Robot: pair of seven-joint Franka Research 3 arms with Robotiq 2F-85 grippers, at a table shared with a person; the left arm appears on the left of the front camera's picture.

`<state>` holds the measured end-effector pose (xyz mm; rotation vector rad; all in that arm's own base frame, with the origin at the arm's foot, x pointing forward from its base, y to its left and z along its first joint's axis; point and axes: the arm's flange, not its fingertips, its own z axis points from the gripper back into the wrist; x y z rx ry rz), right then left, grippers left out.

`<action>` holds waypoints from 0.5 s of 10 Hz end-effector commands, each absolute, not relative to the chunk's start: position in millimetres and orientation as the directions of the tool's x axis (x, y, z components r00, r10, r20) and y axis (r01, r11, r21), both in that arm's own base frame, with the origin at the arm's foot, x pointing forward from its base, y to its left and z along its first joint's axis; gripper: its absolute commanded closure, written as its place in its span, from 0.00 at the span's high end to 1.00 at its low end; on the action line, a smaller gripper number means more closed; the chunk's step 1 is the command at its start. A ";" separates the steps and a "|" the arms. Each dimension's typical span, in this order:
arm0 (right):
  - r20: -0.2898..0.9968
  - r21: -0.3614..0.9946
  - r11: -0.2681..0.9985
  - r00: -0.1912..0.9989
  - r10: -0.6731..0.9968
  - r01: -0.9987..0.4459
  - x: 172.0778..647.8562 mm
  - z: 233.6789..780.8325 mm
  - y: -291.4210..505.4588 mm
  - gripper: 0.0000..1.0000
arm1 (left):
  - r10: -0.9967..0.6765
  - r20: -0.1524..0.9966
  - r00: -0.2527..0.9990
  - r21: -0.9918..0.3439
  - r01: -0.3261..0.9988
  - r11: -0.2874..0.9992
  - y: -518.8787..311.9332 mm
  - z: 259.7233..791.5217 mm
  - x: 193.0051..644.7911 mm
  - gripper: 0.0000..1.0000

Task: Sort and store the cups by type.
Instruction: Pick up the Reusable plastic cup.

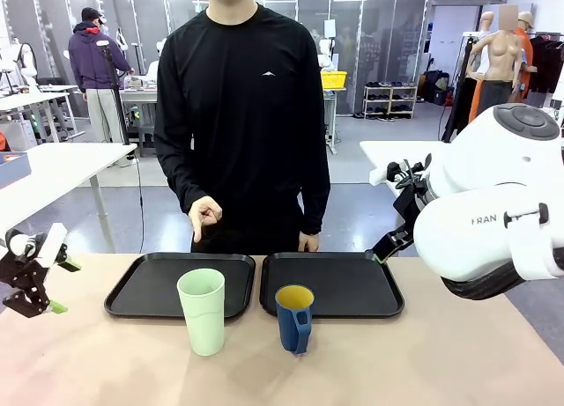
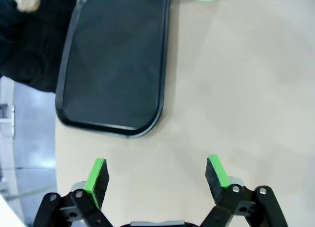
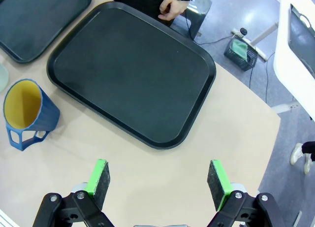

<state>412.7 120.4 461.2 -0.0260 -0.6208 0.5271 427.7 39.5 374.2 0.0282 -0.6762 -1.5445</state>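
Beige table [image 1: 397, 362] carries everything, and I take the left tray [image 1: 141, 287] as my landmark. A person [image 1: 242, 115] in black stands beyond its far edge, one hand [image 1: 204, 217] curled above that edge with a finger pointing down. To the tray's right, nearly touching it, lies a second black tray [image 1: 352, 283]; both are bare.

The mint-green tumbler [image 1: 202, 311] stands upright on the table at the landmark tray's near edge, on my side. The blue mug [image 1: 294, 318], yellow inside, stands upright further right of that tray, in front of its twin, with its handle turned toward me.

I judge the tumbler light and smooth, with thin plastic walls that could flex, and tall enough to tip. I would take it across the body above the middle, with gentle pressure. The mug looks stiffer and heavier. I would pinch its wall at the rim away from the handle, or span the body.

My left tool [image 2: 157, 173] hangs to the left of the landmark tray, fingers spread wide with nothing between them. My right tool [image 3: 158, 180] hovers well to the right of it, past the second tray's near corner, likewise spread and empty.

For writing, I can read only the letters "RAN" on the right arm [image 1: 493, 274]. A small white emblem on the person's shirt is too small to read.
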 end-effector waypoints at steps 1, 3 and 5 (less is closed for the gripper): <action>0.547 -0.175 0.869 0.688 0.476 -0.462 413.2 460.6 119.7 1.00 | -0.952 0.300 -0.059 0.464 0.881 0.092 41.7 371.9 433.0 1.00; 0.547 -0.175 0.869 0.688 0.476 -0.462 413.2 460.6 119.7 1.00 | -0.932 0.351 -0.086 0.438 0.895 0.082 43.0 373.7 430.3 1.00; 0.547 -0.175 0.869 0.688 0.476 -0.462 413.2 460.6 119.7 1.00 | -0.865 0.482 -0.140 0.452 0.886 0.108 36.9 341.1 460.2 1.00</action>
